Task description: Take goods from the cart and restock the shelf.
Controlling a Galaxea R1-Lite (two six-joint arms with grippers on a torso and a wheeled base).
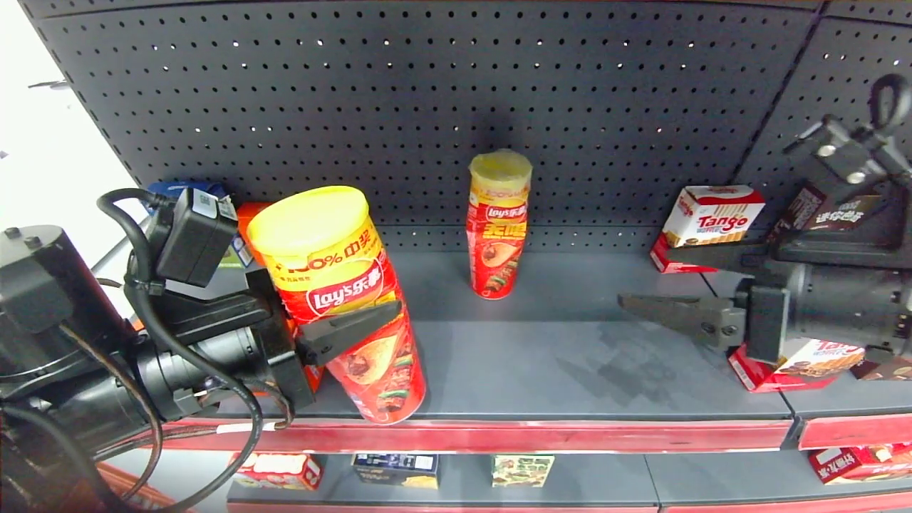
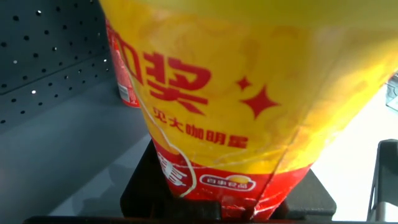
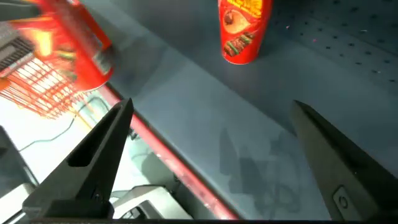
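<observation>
The left gripper jaws clamp the tilted red-and-yellow cardboard crisp tube at the front edge of the grey metal shelf, apparently to set it down; the right gripper jaws stand released.

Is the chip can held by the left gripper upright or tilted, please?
Tilted: in the left gripper, the chip can leans, its lid left of its base.

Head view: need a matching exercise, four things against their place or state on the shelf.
Things:
1. Near red-and-yellow cylindrical chip can with yellow lid
2. Far red-and-yellow cylindrical chip can
3. White-and-red cardboard wafer box
4. Right gripper

Places or states:
A. Jaws open, empty, above the grey shelf
B. Upright, middle rear, near the black pegboard
C. Tilted, held by the left gripper
D. Right rear of the shelf

Pairs: 1-C, 2-B, 3-D, 4-A.
</observation>
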